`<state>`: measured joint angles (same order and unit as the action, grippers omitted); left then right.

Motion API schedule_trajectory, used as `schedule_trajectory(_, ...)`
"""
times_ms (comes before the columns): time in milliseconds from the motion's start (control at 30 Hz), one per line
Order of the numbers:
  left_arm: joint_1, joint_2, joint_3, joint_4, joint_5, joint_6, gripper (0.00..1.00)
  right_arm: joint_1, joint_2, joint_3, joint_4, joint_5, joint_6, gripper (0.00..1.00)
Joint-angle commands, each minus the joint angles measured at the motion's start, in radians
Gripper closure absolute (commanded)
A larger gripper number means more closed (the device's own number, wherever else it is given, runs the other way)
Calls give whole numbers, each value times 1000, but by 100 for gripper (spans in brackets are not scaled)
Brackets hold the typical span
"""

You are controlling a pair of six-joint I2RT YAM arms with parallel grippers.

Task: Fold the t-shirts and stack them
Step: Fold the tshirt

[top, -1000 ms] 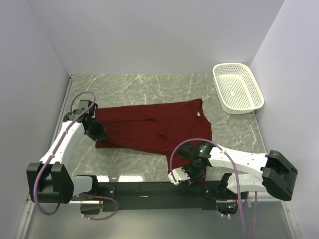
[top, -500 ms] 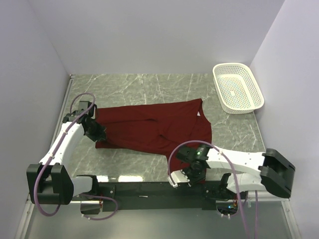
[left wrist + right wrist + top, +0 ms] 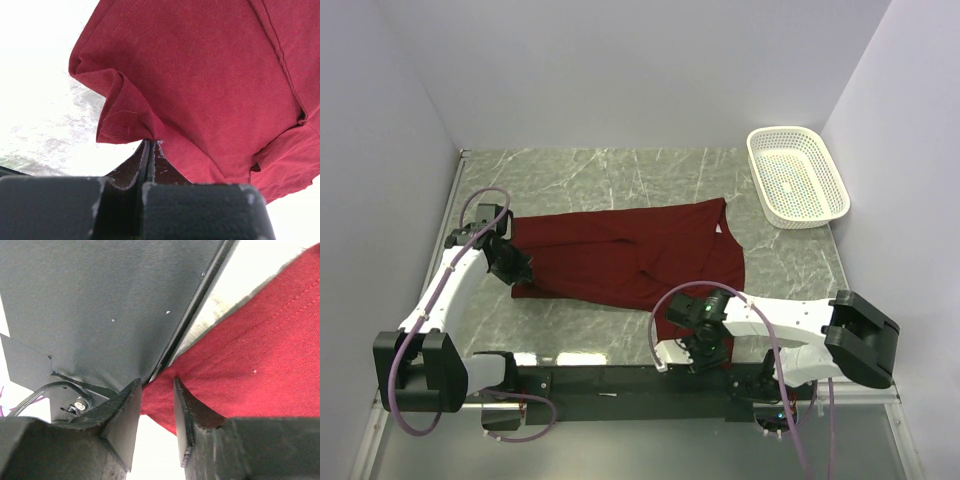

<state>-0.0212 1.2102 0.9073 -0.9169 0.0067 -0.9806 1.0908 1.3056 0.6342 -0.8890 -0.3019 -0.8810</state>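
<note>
Pinching a bunched fold of the maroon t-shirt (image 3: 620, 255) with my left gripper (image 3: 151, 145), I have those two fingers pressed flat together on the cloth, close to the left edge of the bench (image 3: 620, 175). From there the shirt lies spread and creased across the middle of the bench, reaching toward the right edge, with a small white label (image 3: 720, 228) at its right end. My right gripper (image 3: 157, 384) sits low at the near edge, partly over the black rail (image 3: 100, 300) that carries my arms. Its fingers stand only narrowly apart, and a red fold of the shirt's near hem fills the gap between them, but I am not gripping the shirt there yet. A white perforated basket (image 3: 797, 178) stands in the far right corner, well apart from the shirt.
</note>
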Motion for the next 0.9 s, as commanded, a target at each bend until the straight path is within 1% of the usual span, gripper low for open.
schedule_trajectory(0, 4, -28, -7, 23, 15, 19, 100, 9, 56, 1, 91, 33, 17, 61)
schedule_trajectory(33, 6, -29, -7, 21, 16, 19, 100, 8, 60, 4, 93, 33, 17, 62)
schedule_trajectory(67, 6, -31, -8, 21, 15, 19, 100, 9, 61, 7, 94, 33, 23, 67)
schedule_trajectory(133, 7, -34, -7, 18, 16, 22, 100, 9, 66, 7, 101, 37, 30, 72)
schedule_trajectory(233, 13, -34, -2, 21, 19, 26, 100, 8, 60, 5, 111, 53, 43, 83)
schedule_trajectory(367, 17, -29, 2, 24, 26, 29, 100, 0, 38, -7, 131, 84, 60, 93)
schedule_trajectory(500, 18, -24, 11, 24, 26, 33, 100, -19, 18, -4, 147, 96, 79, 96)
schedule_trajectory(567, 18, -21, 15, 23, 24, 34, 99, -52, 3, 24, 142, 92, 83, 96)
schedule_trajectory(600, 18, -23, 16, 24, 24, 36, 100, -68, -8, 41, 136, 83, 82, 100)
schedule_trajectory(667, 18, -20, 24, 23, 24, 39, 100, -88, -12, 82, 134, 78, 89, 100)
schedule_trajectory(800, 18, -20, 31, 19, 22, 43, 100, -130, 9, 110, 162, 116, 91, 100)
schedule_trajectory(833, 44, -20, 33, 18, 22, 45, 100, -147, 11, 110, 177, 124, 91, 100)
schedule_trajectory(867, 46, -21, 33, 16, 18, 48, 100, -157, 14, 113, 180, 129, 91, 100)
